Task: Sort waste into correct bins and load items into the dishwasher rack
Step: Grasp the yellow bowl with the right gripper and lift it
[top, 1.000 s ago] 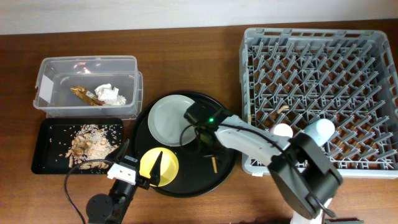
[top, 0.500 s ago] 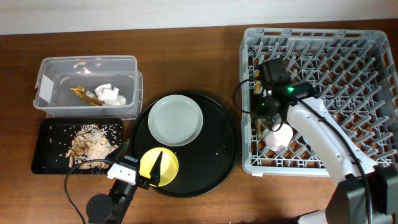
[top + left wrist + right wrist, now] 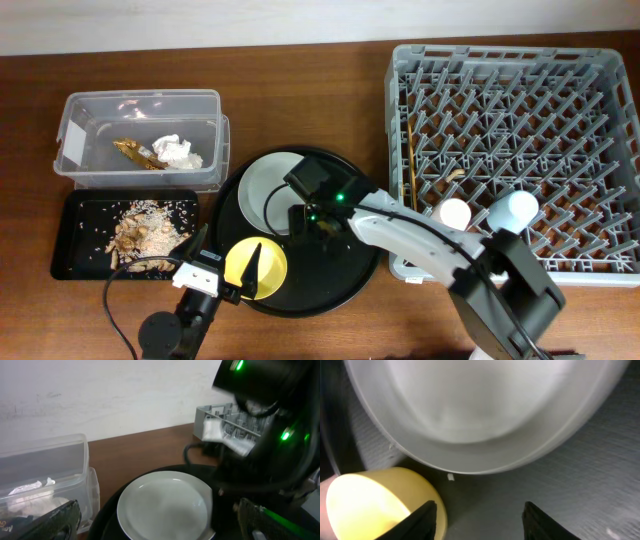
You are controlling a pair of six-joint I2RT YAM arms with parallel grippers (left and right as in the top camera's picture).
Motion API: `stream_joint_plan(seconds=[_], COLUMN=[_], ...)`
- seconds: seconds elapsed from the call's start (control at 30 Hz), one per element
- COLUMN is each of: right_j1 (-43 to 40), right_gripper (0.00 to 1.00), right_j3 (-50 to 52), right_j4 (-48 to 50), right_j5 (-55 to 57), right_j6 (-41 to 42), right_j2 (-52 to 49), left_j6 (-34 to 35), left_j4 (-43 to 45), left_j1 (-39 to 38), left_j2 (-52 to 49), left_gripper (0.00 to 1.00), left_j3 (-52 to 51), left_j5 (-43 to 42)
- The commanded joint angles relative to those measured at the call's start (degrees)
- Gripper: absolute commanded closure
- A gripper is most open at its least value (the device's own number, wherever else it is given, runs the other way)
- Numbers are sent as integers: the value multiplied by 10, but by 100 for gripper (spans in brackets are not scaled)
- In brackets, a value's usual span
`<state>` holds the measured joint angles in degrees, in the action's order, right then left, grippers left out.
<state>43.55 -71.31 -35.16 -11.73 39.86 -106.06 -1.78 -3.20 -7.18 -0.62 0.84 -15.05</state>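
Note:
My right gripper (image 3: 312, 218) hangs open over the round black tray, at the near edge of the pale plate (image 3: 268, 190); nothing sits between its fingers (image 3: 427, 520). The wrist view shows the plate (image 3: 485, 410) just ahead and the yellow bowl (image 3: 365, 505) at the left finger. My left gripper (image 3: 225, 258) stands wide open at the front, its right finger over the yellow bowl (image 3: 258, 270), facing the plate (image 3: 165, 505). Chopsticks (image 3: 410, 155) lie along the left side of the dishwasher rack (image 3: 600, 60), where two upturned cups (image 3: 455, 212) (image 3: 515, 208) stand.
The clear tub (image 3: 90, 110) at the back left holds the brown-gold wrapper (image 3: 133, 152) and the white tissue (image 3: 176, 151). In front of it the shallow black tray (image 3: 75, 250) carries the food scraps (image 3: 145, 230). The round black tray (image 3: 350, 270) holds plate and bowl.
My right arm swung to the rack's left side and came back over the round tray, its jaws now parted. The chopstick that lay on the tray is gone. The left arm stayed put.

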Motion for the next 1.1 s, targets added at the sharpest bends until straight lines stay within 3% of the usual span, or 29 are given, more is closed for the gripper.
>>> stream_joint_plan(seconds=[0.0,0.1,0.13,0.2,0.3,0.37,0.53,0.63,0.73,0.83,1.07], right_j1=[31,66,73,90,90,89,59,7,-63,-141,-346], right_gripper=[41,41,46,66,89,96,96,96,96,96,96], right_j3=[4,8,11,28,33,31,31,31,31,31,31], right_j4=[11,-18,-22,-19,-19,-19,-79,-157,-182,-139,43], right_j5=[-91,-38,-19,13,13,19,130,327,633,812,844], right_j6=[-94,-85,-64,-2,11,11,10,9,-3,-56,-288], right_j2=[-5,-7,-10,-22,-23,-11,114,220,298,300,145], left_j6=[-5,-5,-5,-5,-5,-5,-5,-5,-5,-5,-5], left_j4=[-1,-1,-1,-1,-1,-1,-1,-1,-1,-1,-1], left_j1=[3,3,3,3,3,3,3,3,3,3,3], left_j2=[3,3,3,3,3,3,3,3,3,3,3], left_gripper=[1,1,1,1,1,1,1,0,1,1,1], left_j3=[-3,-3,-3,-3,-3,-3,-3,-3,-3,-3,-3], left_j5=[-8,-8,-8,-8,-8,-8,-8,-8,-8,-8,-8])
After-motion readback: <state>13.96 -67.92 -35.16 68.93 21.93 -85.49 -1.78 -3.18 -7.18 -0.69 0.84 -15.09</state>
